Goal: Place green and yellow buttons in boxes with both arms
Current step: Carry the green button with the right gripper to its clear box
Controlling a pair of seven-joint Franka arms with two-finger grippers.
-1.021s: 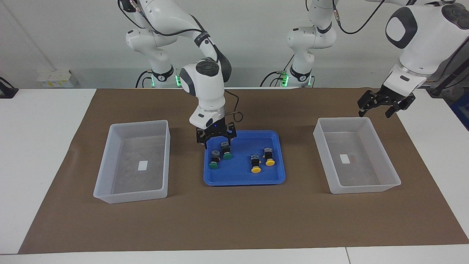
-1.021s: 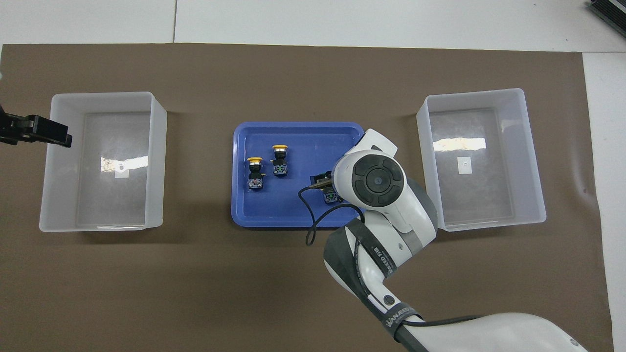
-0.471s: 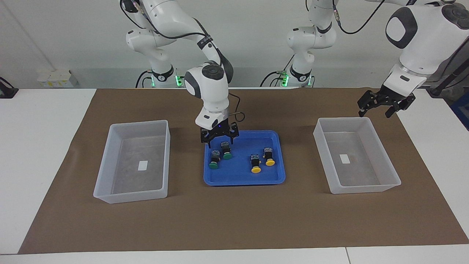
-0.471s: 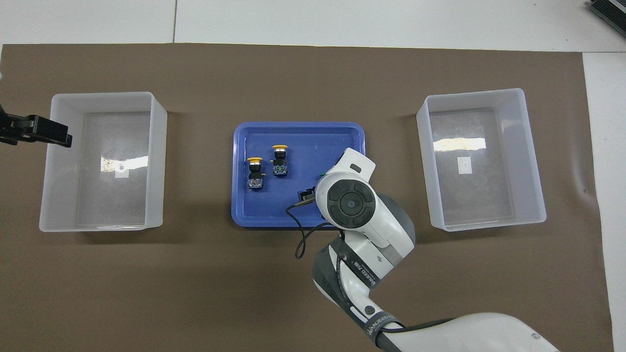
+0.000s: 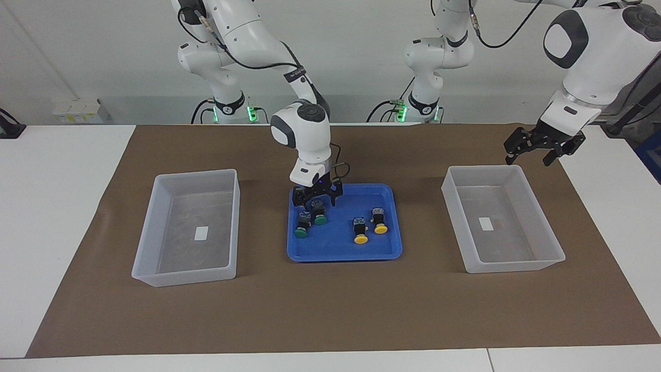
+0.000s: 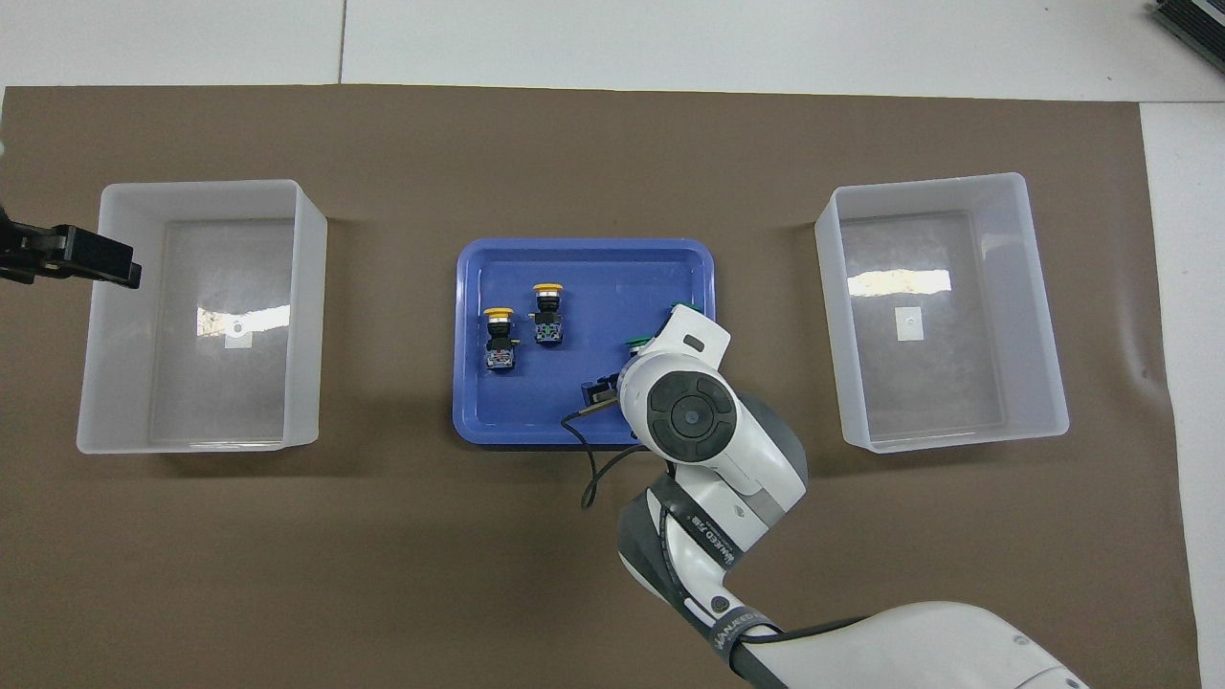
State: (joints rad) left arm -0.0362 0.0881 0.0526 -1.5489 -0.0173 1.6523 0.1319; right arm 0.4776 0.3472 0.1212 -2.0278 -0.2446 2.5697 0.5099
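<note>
Hovering low inside the shallow blue plastic tray [image 5: 384, 253], the right gripper [image 5: 316, 202] straddles one green-capped push-button [image 5: 319, 213]; whether it pinches I cannot tell. A second green button [image 5: 301, 226] and two yellow-capped buttons [image 5: 360, 230] lie alongside. The left gripper [image 5: 533, 155] waits spread near one translucent whitish bin [image 5: 551, 243].

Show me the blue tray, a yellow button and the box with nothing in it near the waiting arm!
blue tray [image 5: 343, 254], facing view, bare floor.
yellow button [image 5: 360, 238], facing view, round cap.
box [image 5: 453, 177], facing view, rim corner.
</note>
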